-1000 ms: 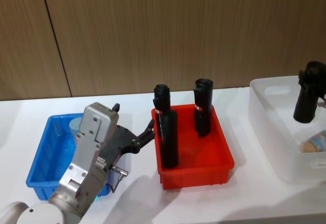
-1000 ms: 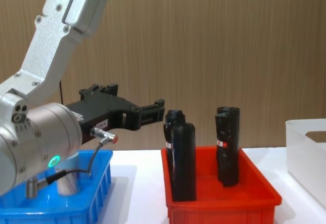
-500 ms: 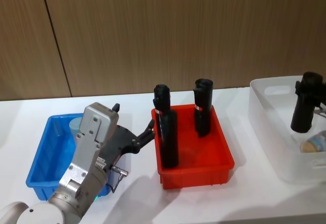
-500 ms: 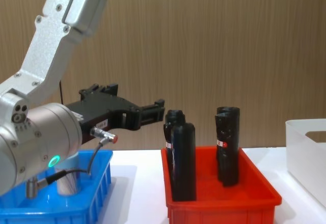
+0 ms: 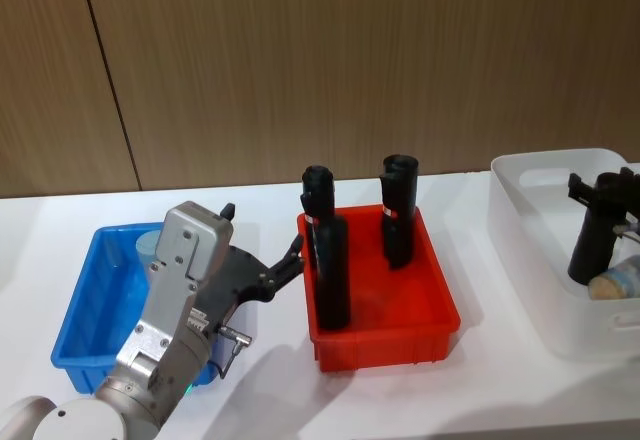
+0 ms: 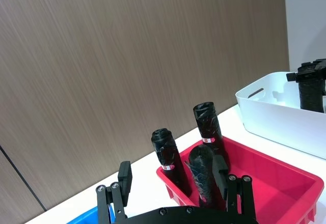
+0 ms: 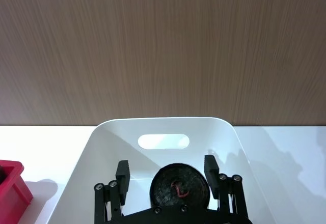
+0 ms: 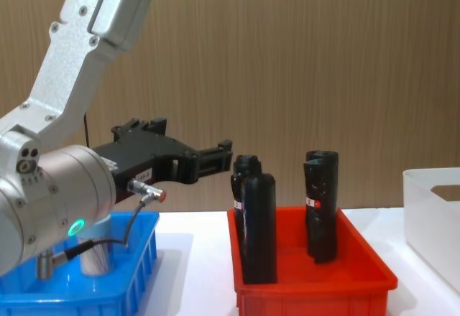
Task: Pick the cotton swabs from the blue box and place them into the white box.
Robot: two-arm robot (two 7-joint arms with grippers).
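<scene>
White tabletop (image 5: 270,390), wood-panelled wall (image 5: 300,60), blue box (image 5: 85,310), white box (image 5: 535,260).

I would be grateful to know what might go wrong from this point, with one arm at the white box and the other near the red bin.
1. The right gripper is on a black bottle in the white box, not a cotton swab container. The bottle sits close to the cotton swab container lying there and may press on it.
2. The open left gripper points at the bottles in the red bin; moving forward could topple one.
</scene>
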